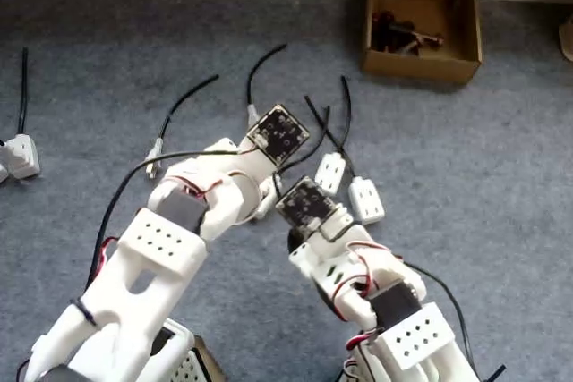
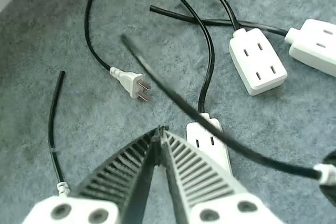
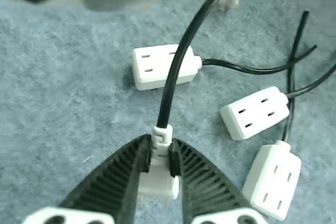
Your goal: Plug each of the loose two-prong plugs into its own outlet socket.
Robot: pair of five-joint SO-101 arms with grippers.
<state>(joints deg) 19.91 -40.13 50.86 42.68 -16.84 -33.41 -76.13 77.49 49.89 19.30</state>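
The left tool [image 2: 160,131] is pressed together, holding nothing, beside an outlet socket [image 2: 207,149]. The right tool [image 3: 161,144] pinches a white plug [image 3: 156,182], its black cord [image 3: 176,72] running away.

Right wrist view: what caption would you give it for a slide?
The right gripper grips a plug near three sockets on grey carpet.

Grey carpet-like surface [image 1: 501,176] carries white outlet sockets [image 1: 366,200] on black cords [image 2: 210,61], a loose two-prong plug [image 2: 131,83] — prongs exposed — and an open cardboard box [image 1: 419,67] at the far edge.
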